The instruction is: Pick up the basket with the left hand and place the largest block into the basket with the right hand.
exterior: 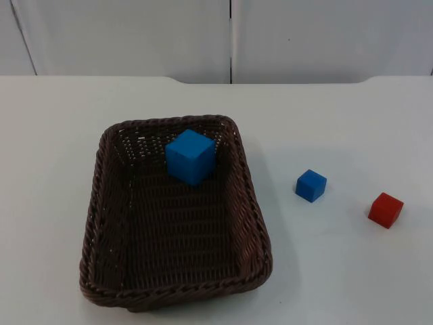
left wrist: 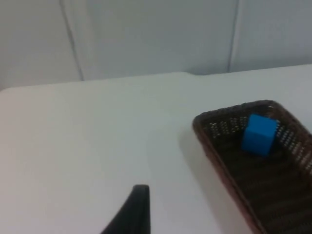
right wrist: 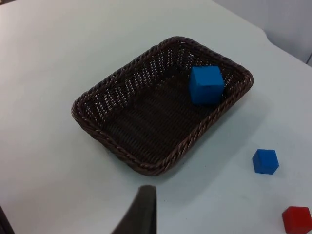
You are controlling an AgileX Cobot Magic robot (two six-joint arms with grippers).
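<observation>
- The white table point(exterior: 54, 135) carries everything; the grey partition wall point(exterior: 135, 34) stands at its far edge.
- The dark brown wicker basket point(exterior: 101, 203) rests flat on the table, left of centre in the top view.
- The large blue block point(exterior: 191, 156) sits inside the basket, against its far wall near the far right corner.
- The small blue block point(exterior: 310, 185) lies on the table just right of the basket, not touching it.
- The red block point(exterior: 385, 210) lies further right, apart from the small blue block.
- Left gripper: one black fingertip point(left wrist: 131, 214) hangs over bare table beside the basket; whether it is parted or closed, I cannot tell.
- Right gripper: one black fingertip point(right wrist: 141, 214) hangs above the table near the basket; the gripper is part open.
</observation>
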